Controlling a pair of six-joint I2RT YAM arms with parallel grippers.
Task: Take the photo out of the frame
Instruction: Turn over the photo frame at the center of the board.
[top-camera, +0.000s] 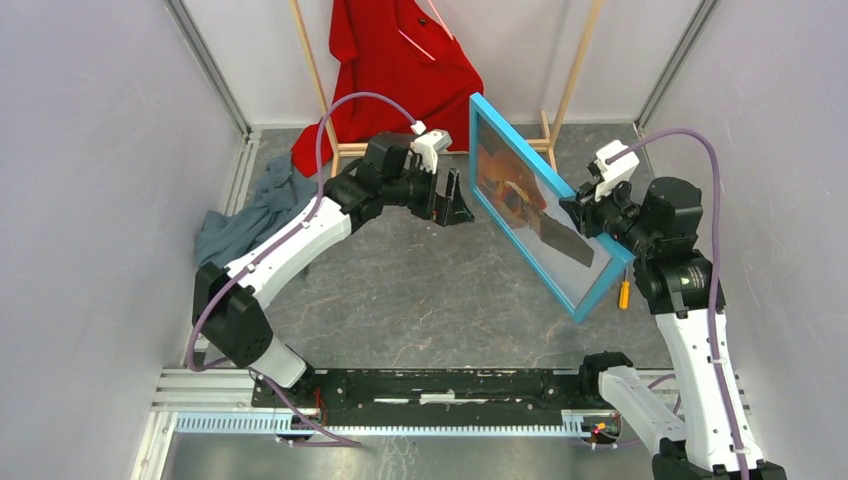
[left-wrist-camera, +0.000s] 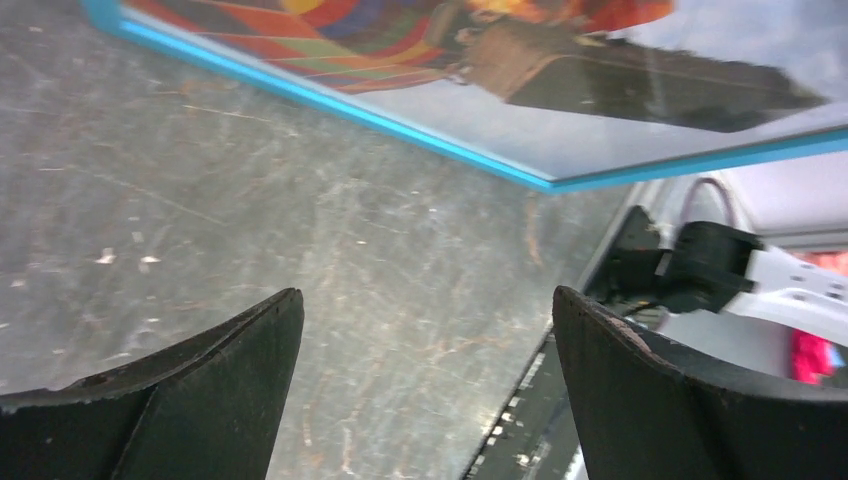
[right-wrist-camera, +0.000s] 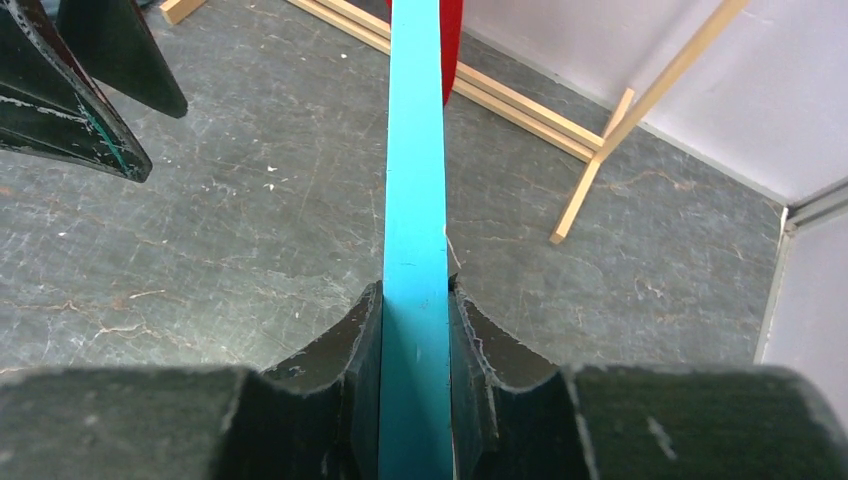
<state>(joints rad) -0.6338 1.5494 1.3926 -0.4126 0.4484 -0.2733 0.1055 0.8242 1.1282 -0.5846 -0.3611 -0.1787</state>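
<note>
The right gripper (right-wrist-camera: 415, 300) pinches the frame (right-wrist-camera: 415, 150) by its rim and holds it on edge. The photo (top-camera: 512, 185) faces the left gripper (top-camera: 458, 203), whose jaws stand spread just beside it. The frame's long axis runs from far left to near right.

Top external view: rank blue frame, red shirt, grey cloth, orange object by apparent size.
1-2. red shirt and blue frame: too alike, and the frame is held up nearer the camera.
3. grey cloth.
4. orange object.
</note>
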